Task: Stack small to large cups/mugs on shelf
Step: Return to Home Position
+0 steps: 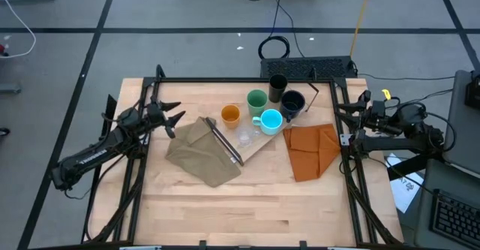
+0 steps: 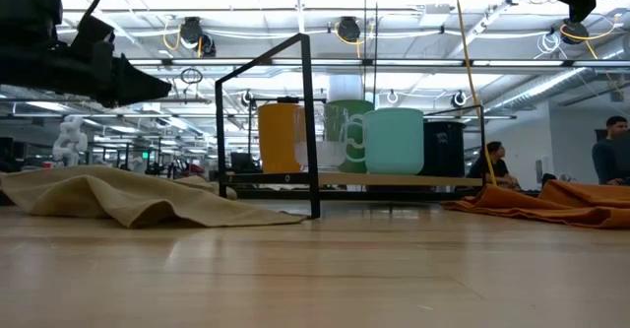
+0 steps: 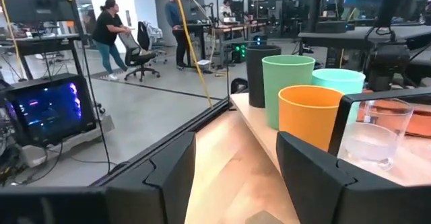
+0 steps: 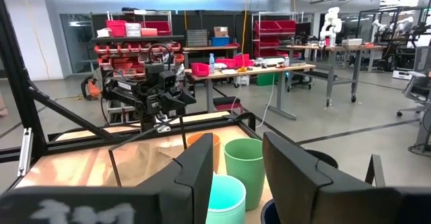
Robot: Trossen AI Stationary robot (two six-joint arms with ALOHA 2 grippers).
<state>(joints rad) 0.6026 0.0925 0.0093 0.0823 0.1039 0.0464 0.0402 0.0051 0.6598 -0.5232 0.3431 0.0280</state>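
Observation:
Several cups stand upright on their bases on the pale shelf board (image 1: 261,140): an orange cup (image 1: 229,115), a green cup (image 1: 257,100), a black tumbler (image 1: 278,85), a dark navy mug (image 1: 292,103), a cyan mug (image 1: 270,120) and a tiny clear cup (image 1: 244,137). The shelf's black frame (image 2: 295,121) rises at its left end. My left gripper (image 1: 174,119) hovers open left of the shelf, pointing level at the cups (image 3: 310,116). My right gripper (image 4: 232,177) waits open, raised at the table's right edge.
An olive-tan cloth (image 1: 201,152) lies crumpled against the shelf's left end, below my left gripper. An orange folded cloth (image 1: 311,149) lies right of the shelf. Black rails (image 1: 247,79) frame the table. Bare wood (image 1: 247,212) fills the near half. People stand in the room behind (image 3: 108,32).

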